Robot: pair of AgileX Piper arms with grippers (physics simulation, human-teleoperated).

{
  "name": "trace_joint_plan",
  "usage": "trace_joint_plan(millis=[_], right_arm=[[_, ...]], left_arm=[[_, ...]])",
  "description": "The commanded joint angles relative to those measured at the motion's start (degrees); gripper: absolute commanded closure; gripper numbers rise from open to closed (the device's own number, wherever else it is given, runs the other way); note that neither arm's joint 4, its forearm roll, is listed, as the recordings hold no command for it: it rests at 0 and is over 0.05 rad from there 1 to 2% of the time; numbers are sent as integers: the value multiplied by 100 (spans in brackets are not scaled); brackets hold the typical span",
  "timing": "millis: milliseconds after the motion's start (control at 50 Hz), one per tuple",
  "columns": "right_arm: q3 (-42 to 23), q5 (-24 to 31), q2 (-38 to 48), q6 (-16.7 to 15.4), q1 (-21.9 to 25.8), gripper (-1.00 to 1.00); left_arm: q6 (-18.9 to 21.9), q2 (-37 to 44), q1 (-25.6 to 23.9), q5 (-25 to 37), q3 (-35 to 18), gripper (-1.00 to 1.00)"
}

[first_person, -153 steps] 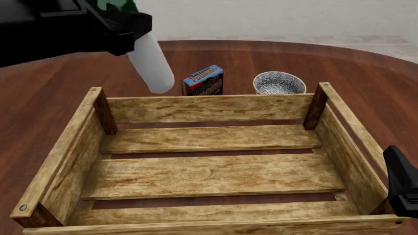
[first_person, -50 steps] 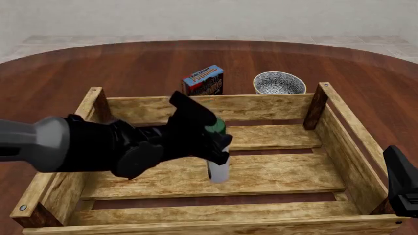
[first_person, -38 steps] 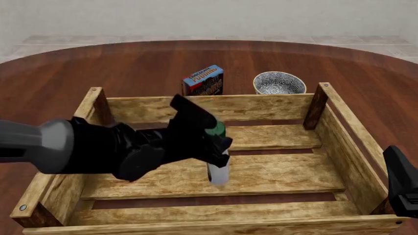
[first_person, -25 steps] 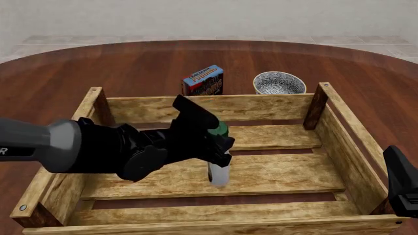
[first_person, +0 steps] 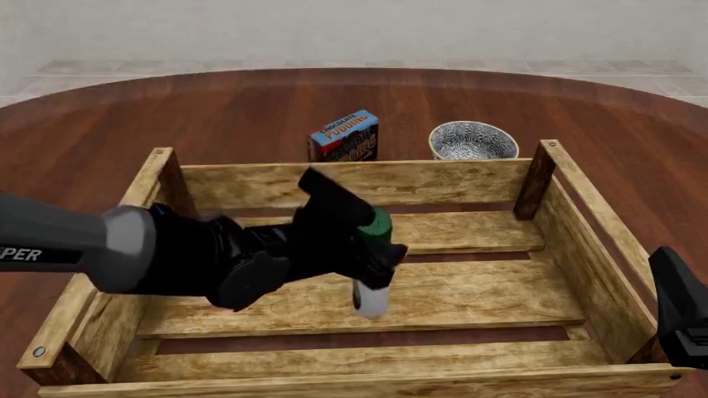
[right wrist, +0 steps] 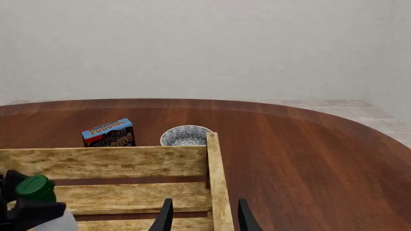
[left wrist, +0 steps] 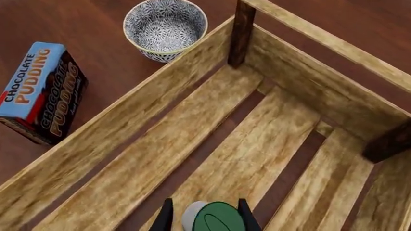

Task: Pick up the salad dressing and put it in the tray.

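Observation:
The salad dressing [first_person: 370, 300], a white bottle with a dark green cap, stands slightly tilted on a middle slat inside the tray [first_person: 354, 178], a large tan wooden crate. My left gripper [first_person: 374, 249] is inside the crate around the bottle's top. In the left wrist view its fingertips [left wrist: 165, 219] stand spread on either side of the green cap [left wrist: 218, 220], with a small gap showing, so it is open. My right gripper [right wrist: 203, 211] is open and empty, outside the crate's near right corner [first_person: 677, 319]. The cap also shows in the right wrist view [right wrist: 35, 187].
A blue-and-red chocolate pudding box [first_person: 345, 137] and a small patterned white bowl [first_person: 472, 139] stand on the round wooden table just beyond the crate's far wall. The crate's dark corner posts [first_person: 535, 178] rise at its corners.
The left arm carried the bottle from above the crate's far left down inside it. In the last second the arm shifted slightly right and the bottle leaned a little, its base staying on the slat.

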Motion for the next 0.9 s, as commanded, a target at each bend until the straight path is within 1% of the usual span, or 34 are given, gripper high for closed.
trace_joint_plan(millis=[20, 200, 660, 900], right_arm=[[0, 0, -1, 0, 0, -100], [0, 0, 0, -1, 0, -100], [0, 0, 1, -1, 0, -100], [0, 0, 0, -1, 1, -100]], left_arm=[[103, 65, 23, 41, 90, -100], [259, -222, 129, 96, 97, -100], [495, -592, 127, 246, 99, -100], [600, -955, 159, 415, 115, -100]])
